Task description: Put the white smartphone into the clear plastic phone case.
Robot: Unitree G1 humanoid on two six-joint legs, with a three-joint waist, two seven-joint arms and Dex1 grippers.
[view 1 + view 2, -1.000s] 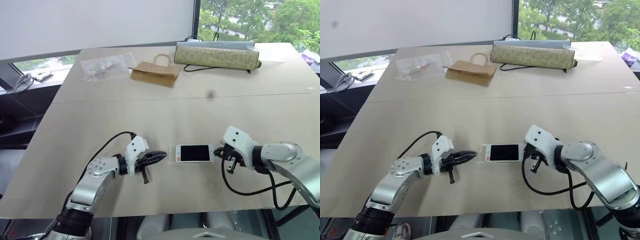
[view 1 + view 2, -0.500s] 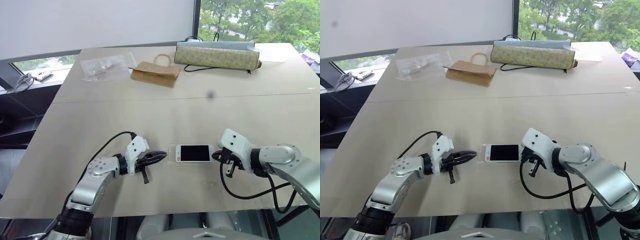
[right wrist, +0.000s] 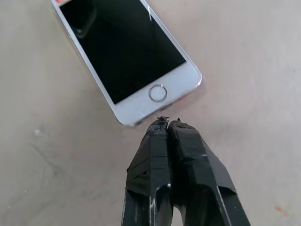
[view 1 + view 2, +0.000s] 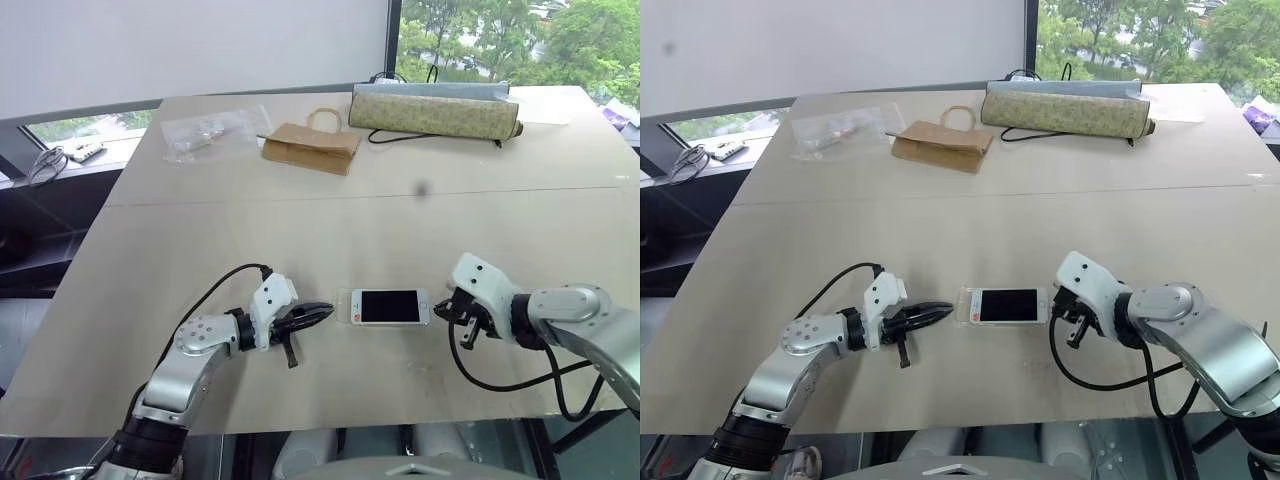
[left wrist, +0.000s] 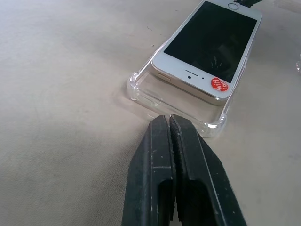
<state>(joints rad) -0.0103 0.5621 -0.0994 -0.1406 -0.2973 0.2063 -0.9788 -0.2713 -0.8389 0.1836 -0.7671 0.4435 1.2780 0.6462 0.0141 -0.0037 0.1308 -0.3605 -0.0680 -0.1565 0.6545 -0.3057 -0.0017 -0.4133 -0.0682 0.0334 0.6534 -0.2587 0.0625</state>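
- The white smartphone lies screen up on the surface, between the two hands and lengthwise along the line joining them.
- The clear plastic phone case is under the phone; its open end juts out past the phone's sticker end, just ahead of the left hand.
- From the left wrist view, the sticker end seems to sit inside the case's side rims, short of its end rim, with bare case floor showing beyond it. My judgement: the phone is partly in, not yet seated.
- The left hand has its fingers pressed together, holding nothing, tips just short of the case's end rim; whether they touch it I cannot tell.
- The right hand also has its fingers together and empty, tips right at the phone's home-button end, touching or nearly so.
- What looks left: slide the phone further toward the left hand while the case is braced, then press the edges down until the rim takes them.
- Writing: a round red sticker on the phone's end nearest the left hand reads "wifi", with a second line too small to make out.
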